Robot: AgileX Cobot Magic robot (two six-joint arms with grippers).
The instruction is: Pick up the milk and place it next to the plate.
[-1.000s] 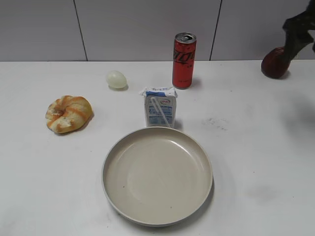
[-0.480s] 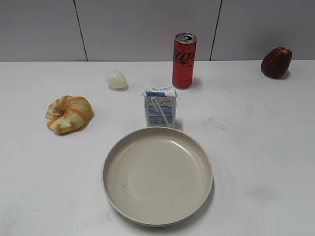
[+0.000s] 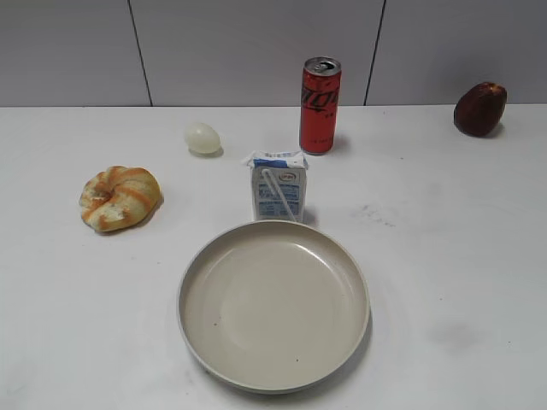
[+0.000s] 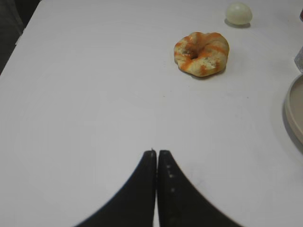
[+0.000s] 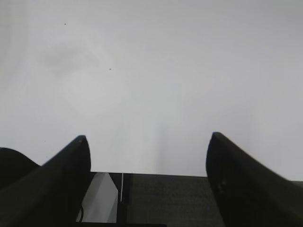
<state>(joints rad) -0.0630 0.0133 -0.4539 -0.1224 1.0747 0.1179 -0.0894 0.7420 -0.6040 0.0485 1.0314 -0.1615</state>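
Note:
The milk [image 3: 279,187], a small white and blue carton with a straw across its front, stands upright just behind the plate [image 3: 273,305], a large beige dish at the table's front middle. The plate's rim also shows at the right edge of the left wrist view [image 4: 294,111]. Neither gripper shows in the exterior view. My left gripper [image 4: 157,152] is shut and empty over bare table, left of the plate. My right gripper [image 5: 147,139] is open and empty over bare white table by its edge.
A red can [image 3: 320,105] stands behind the milk. A pale egg [image 3: 202,137] and a glazed bread ring [image 3: 120,197] lie at the left, both also in the left wrist view [image 4: 238,13] [image 4: 202,53]. A dark red fruit [image 3: 479,108] sits at the back right.
The right arm, seen a second ago at the dark red fruit in the top right corner, has left the exterior view. Nothing on the table has moved.

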